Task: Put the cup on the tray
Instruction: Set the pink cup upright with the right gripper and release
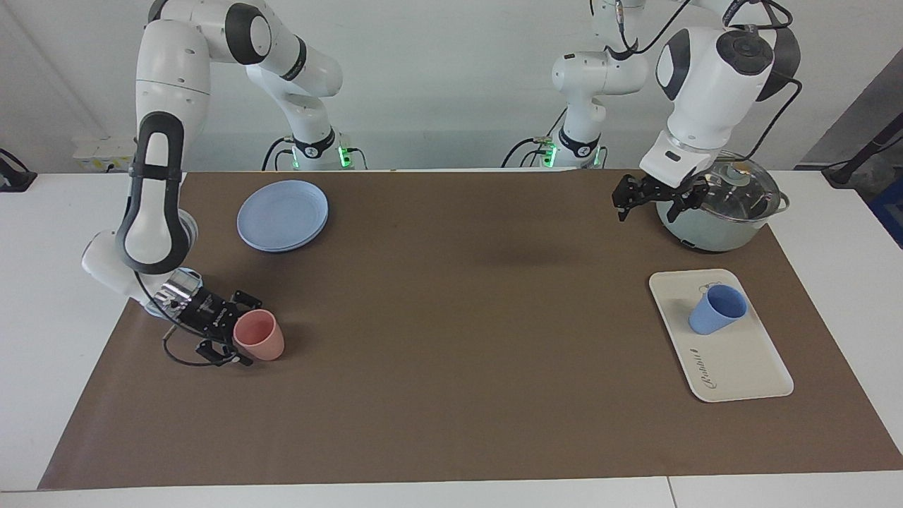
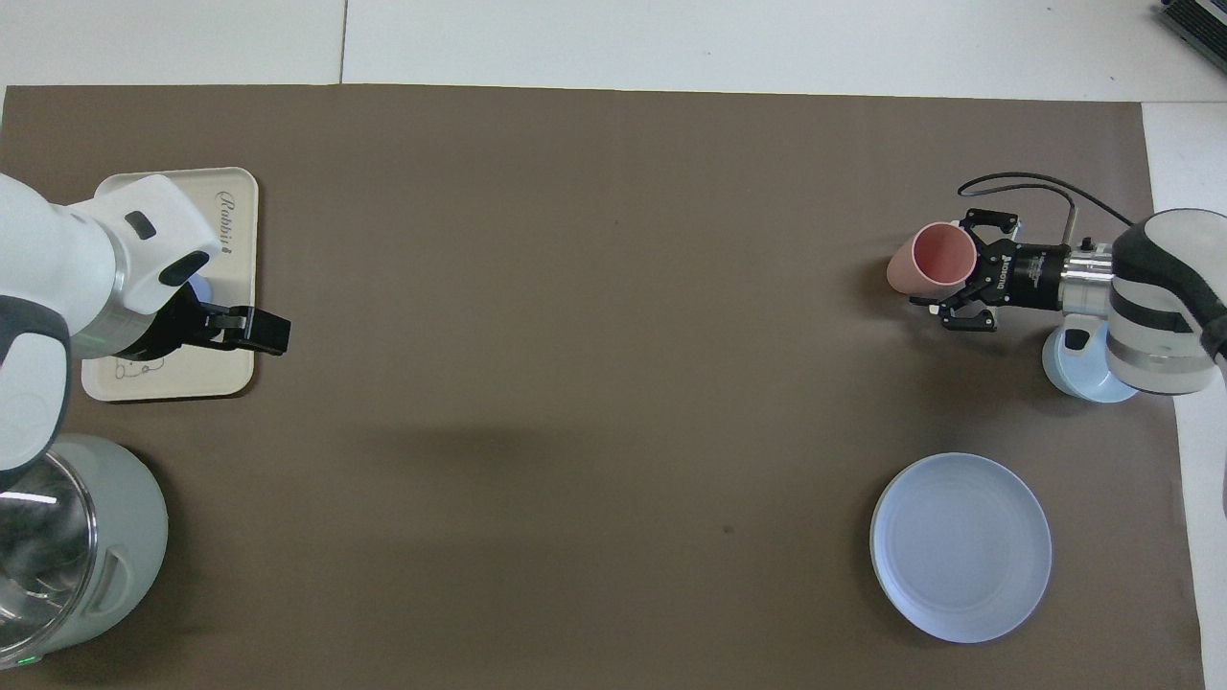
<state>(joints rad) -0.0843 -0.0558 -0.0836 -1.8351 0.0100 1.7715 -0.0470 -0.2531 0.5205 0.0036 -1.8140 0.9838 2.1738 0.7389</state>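
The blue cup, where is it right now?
In the facing view, the blue cup sits on the cream tray, at the left arm's end of the table, farther from the robots than the lidded pot.

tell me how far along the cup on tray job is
Done: the blue cup stands upright on the tray, released. The left gripper is open and raised over the mat beside the pot, holding nothing. The right gripper has its fingers either side of the pink cup on the mat; it is open, not gripping the cup. Nothing looks left for the blue cup.
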